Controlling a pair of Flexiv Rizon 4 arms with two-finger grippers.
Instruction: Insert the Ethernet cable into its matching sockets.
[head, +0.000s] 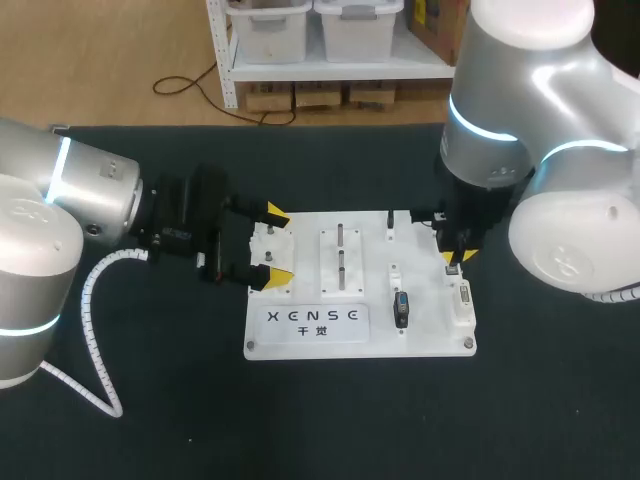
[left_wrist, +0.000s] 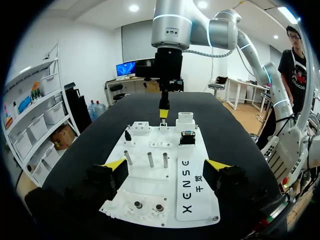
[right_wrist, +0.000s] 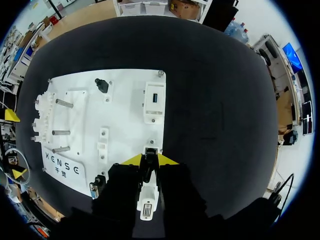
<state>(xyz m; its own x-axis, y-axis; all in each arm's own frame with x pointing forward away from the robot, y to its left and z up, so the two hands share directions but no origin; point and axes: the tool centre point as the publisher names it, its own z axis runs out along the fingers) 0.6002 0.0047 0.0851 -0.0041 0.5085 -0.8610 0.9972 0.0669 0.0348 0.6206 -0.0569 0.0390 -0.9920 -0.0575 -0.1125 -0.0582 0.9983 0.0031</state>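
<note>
Over the white board's (head: 300, 345) right edge, the right tool (right_wrist: 149, 161) pinches a dark plug (right_wrist: 149, 169), upright, its long axis vertical, tip down toward a socket (right_wrist: 151, 150); the left tool (left_wrist: 166, 167) gapes empty, straddling the board's left edge.

Chunky silver-grey shells on both sides here: the left arm (head: 60, 190) and the right arm (head: 540, 150) each carry glowing cyan rings (head: 62, 165) at the joints. A white ribbed hose (head: 95, 330) loops off the left one. The left gripper (head: 277, 245) is black with bright yellow wedge tips. The right gripper (head: 455, 262) looks the same, though it's largely in shadow.
</note>
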